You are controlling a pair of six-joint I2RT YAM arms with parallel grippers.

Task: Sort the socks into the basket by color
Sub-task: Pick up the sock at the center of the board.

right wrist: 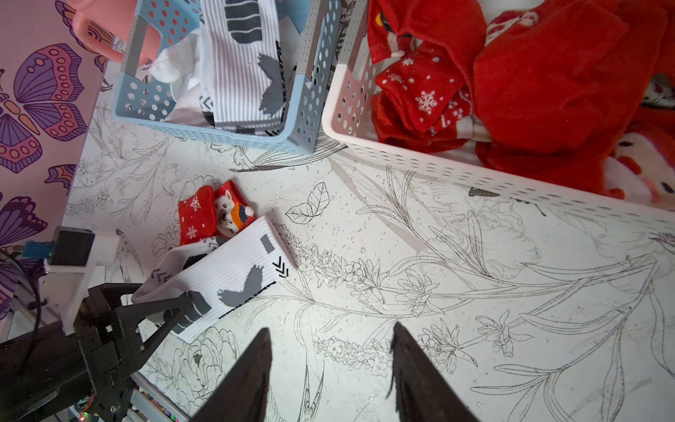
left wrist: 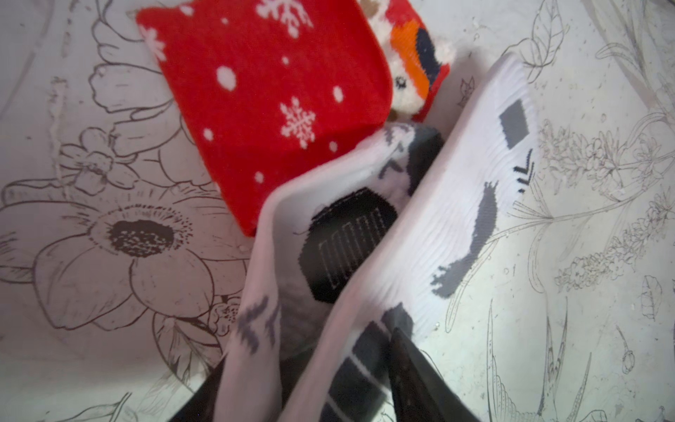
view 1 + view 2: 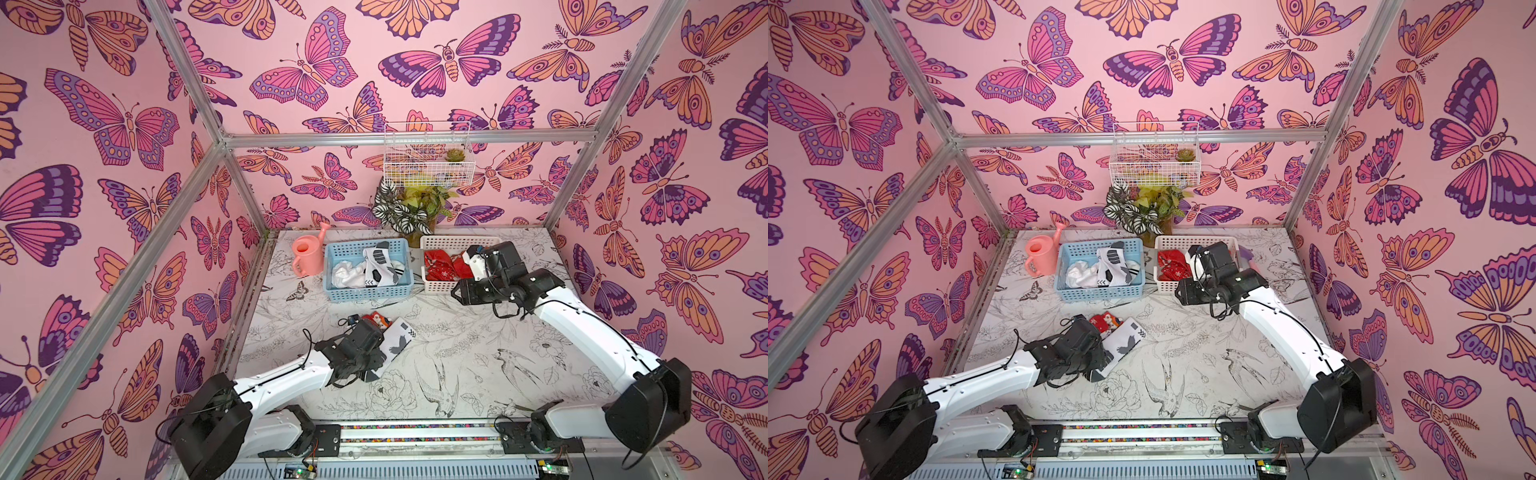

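Left hand (image 2: 303,383) sat clamped on the white sock (image 1: 237,270)'s near end, on the desk; the sock ran out from the jaws toward the white basket (image 3: 365,293); right hand (image 1: 330,350), apart and empty, hovered farther off.

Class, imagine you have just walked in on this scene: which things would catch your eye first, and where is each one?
Bold butterfly wallpaper covers the walls around the table. At the table's back, a blue basket holds white socks, and the white basket beside it holds red socks. Mid-table, the left gripper has its jaws either side of a white patterned sock lying next to a red snowflake sock.
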